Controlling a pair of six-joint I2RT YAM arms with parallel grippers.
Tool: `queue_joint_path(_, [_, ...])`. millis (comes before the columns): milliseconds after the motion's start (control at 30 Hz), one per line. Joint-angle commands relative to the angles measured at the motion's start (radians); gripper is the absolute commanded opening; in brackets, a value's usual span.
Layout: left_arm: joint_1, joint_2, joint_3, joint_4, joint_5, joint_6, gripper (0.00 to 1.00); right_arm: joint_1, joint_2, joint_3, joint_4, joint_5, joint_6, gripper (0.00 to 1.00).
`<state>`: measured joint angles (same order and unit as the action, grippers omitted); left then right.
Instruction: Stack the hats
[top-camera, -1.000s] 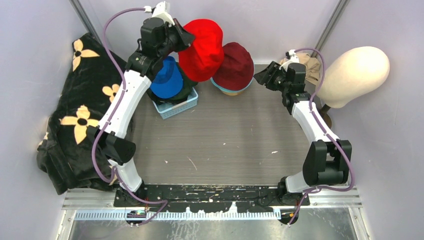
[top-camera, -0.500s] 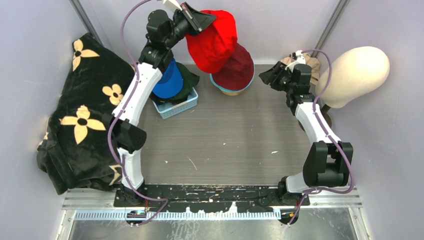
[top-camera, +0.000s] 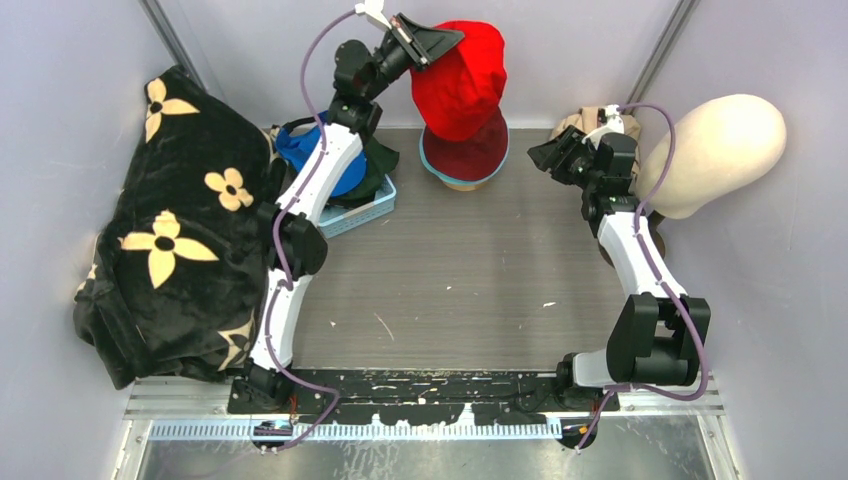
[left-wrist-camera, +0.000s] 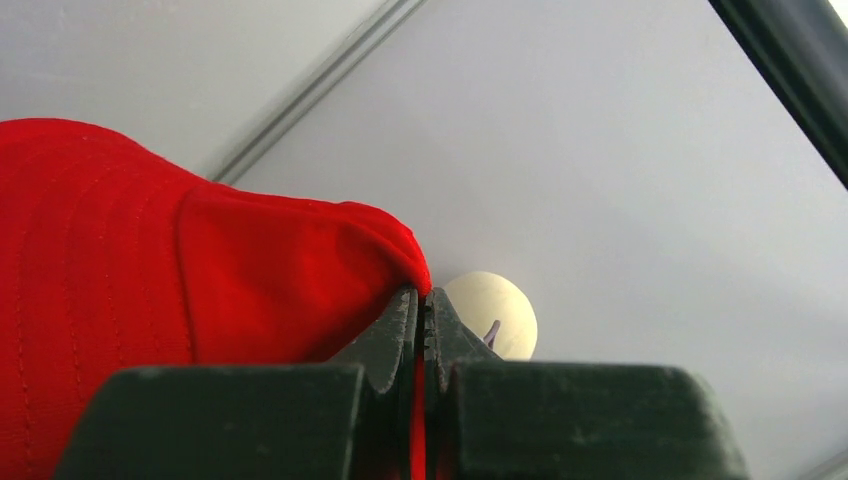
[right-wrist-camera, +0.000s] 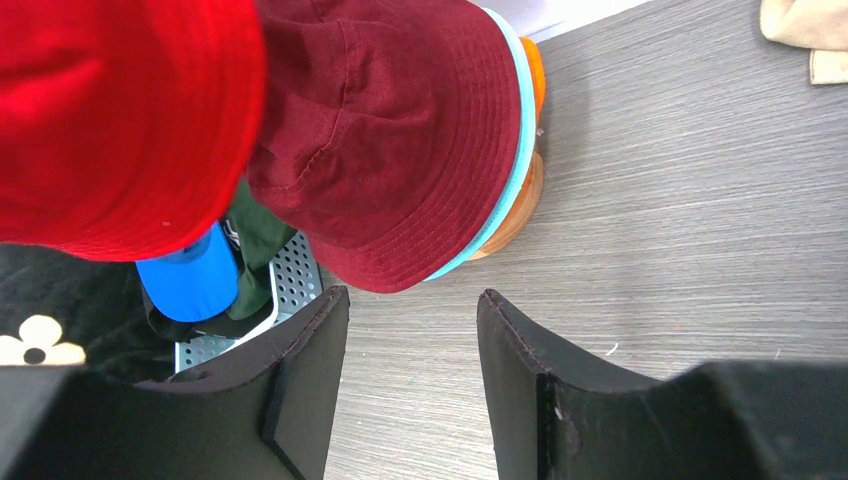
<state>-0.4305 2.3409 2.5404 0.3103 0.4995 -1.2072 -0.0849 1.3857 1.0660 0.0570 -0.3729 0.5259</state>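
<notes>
Top external: where's the bright red bucket hat (top-camera: 465, 85)?
Up over the dark red hat (top-camera: 472, 152), hanging from the left gripper (top-camera: 455, 40).
Left wrist?
Jaws clamped on its crown.
Right wrist?
There the right gripper (right-wrist-camera: 412, 305) gapes empty near the dark red hat.

Red hat (top-camera: 462, 75) over maroon hat (top-camera: 462, 155)

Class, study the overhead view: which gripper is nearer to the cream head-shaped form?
Right. The right gripper, open, sits a little left of the cream head-shaped form; the left gripper is farther left, raised, shut on the bright red hat.
</notes>
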Motion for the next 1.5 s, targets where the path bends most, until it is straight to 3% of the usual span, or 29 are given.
queue_joint_path(0, [-0.012,0.034,0.053,0.199,0.024,-0.134,0.00,-0.008,-0.034,-0.001,0.064,-0.017,0.015,0.55])
queue_joint_path(200, [-0.026,0.041,-0.023,0.276,0.025,-0.179,0.00,-0.009,-0.034,-0.007,0.070,-0.017,0.016,0.55])
queue_joint_path(1100, [-0.055,0.157,-0.025,0.473,0.014,-0.377,0.00,-0.009,-0.019,-0.022,0.079,-0.020,0.015,0.55])
queue_joint_path(1467, [-0.052,0.139,-0.124,0.455,0.007,-0.338,0.00,-0.009,-0.013,-0.017,0.080,-0.025,0.012,0.55])
